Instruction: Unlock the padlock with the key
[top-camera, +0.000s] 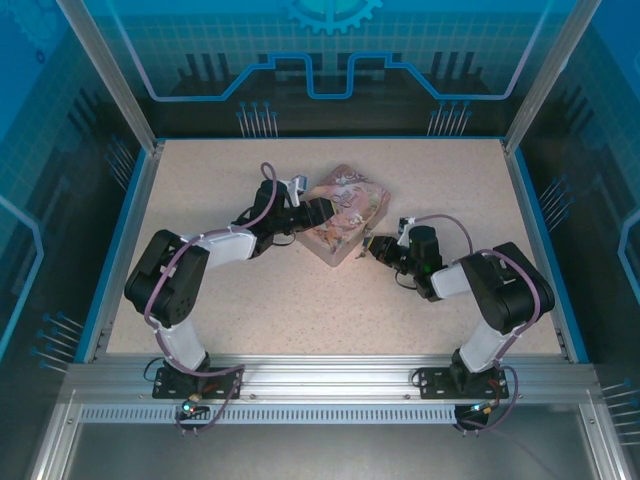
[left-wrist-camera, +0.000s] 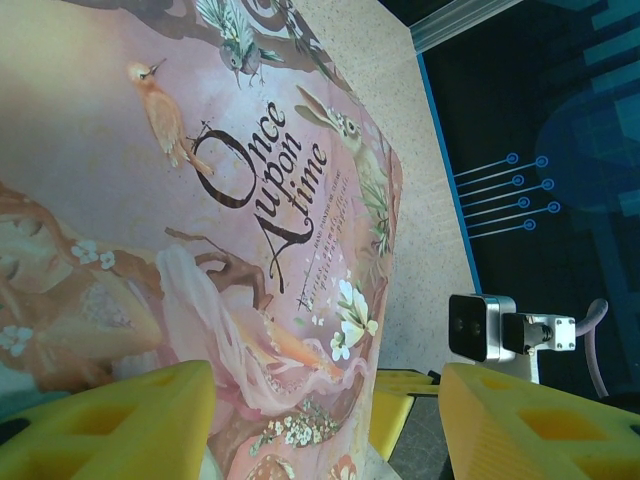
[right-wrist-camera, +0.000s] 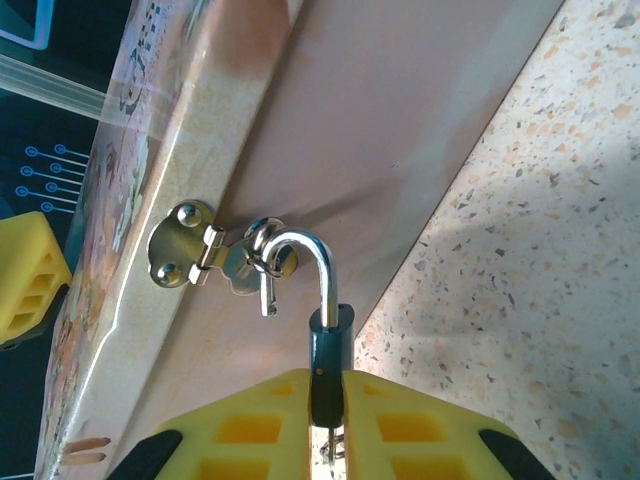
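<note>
**Pinching the padlock edge-on at the tin's hasp**

Right gripper (right-wrist-camera: 325, 380) is narrow. Its yellow fingers sit against both flat sides of the padlock (right-wrist-camera: 328, 335) body, with no gap I can see.

The padlock hangs from the hasp (right-wrist-camera: 185, 250) on the pink tin (right-wrist-camera: 340, 120) side wall, close over the table (right-wrist-camera: 520, 280).

Relation that matters: the padlock sits dead ahead of the right claw, long axis in line with the fingers. The shackle (right-wrist-camera: 305, 245) end points away from the claw, into the hasp loop. The keyhole end points back toward the palm.

The shackle's short leg ends in free air beside the body, so I'd judge it unlatched.

A small metal bit below the body, between the fingers, may be the key (right-wrist-camera: 331, 452); too small to say.

The right arm is the near one. Left gripper (left-wrist-camera: 322, 385) is wide and hovers over the tin's lid from the opposite side.

The next move likely runs along that axis: ease the body back, then swing the shackle out of the loop.
</note>
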